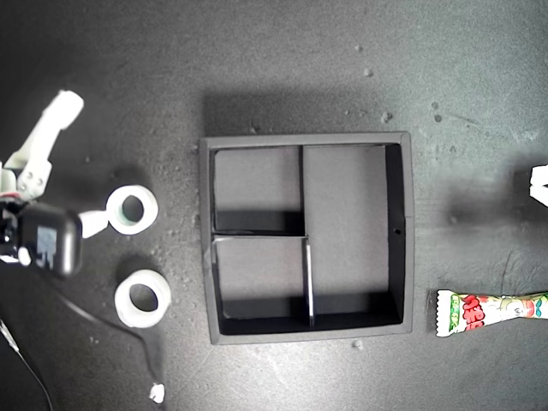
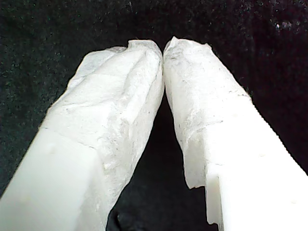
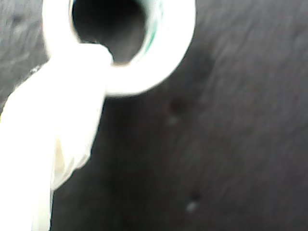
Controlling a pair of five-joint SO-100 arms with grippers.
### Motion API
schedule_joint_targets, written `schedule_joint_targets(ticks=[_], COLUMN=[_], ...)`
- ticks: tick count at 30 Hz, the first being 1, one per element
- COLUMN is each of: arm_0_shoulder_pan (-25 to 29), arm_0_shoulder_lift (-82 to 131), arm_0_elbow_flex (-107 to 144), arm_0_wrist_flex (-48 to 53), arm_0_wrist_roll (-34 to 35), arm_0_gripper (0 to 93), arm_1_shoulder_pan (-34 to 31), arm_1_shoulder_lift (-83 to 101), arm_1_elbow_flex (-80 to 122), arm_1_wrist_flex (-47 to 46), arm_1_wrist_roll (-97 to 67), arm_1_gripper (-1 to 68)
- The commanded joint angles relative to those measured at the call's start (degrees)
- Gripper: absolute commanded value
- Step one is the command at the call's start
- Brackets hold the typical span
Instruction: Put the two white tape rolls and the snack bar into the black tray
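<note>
White tape roll (image 1: 132, 210) at my second gripper (image 1: 96, 224), grip unclear | tray (image 1: 205, 257) toward exterior view's right | second roll (image 1: 143, 299) beside | snack bar (image 1: 490, 312) far right | first gripper (image 2: 163, 50) closed, empty

Snack bar (image 1: 490, 312) cut off rightward

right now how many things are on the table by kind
white tape rolls: 2, the upper roll and the lower roll
snack bar: 1
black tray: 1
total: 4
</note>
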Motion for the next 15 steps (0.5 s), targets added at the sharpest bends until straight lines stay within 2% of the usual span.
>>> schedule_joint_targets(ticks=[1, 4, 7, 15], arm_0_shoulder_pan=[-1.41, -0.79, 2.2, 7.21], arm_0_shoulder_lift=[2.81, 2.81, 2.81, -4.75], arm_0_elbow_flex=[3.16, 2.99, -1.05, -16.7], arm_0_wrist_flex=[-7.73, -16.52, -17.75, 1.85], arm_0_wrist_roll=[11.07, 19.25, 25.22, 28.48], arm_0_gripper=[25.0, 31.6, 31.4, 28.3], arm_1_shoulder_pan=[-0.53, -1.05, -1.85, 0.97], arm_1_shoulder_lift=[0.35, 0.35, 0.35, 0.35], arm_1_elbow_flex=[0.7, 0.7, 0.7, 0.7], arm_1_wrist_flex=[-1.85, -2.11, -1.32, -0.97], arm_1_wrist_roll=[-1.14, -1.67, -1.67, -2.2], arm_1_gripper=[-0.3, -0.3, -0.3, -0.3])
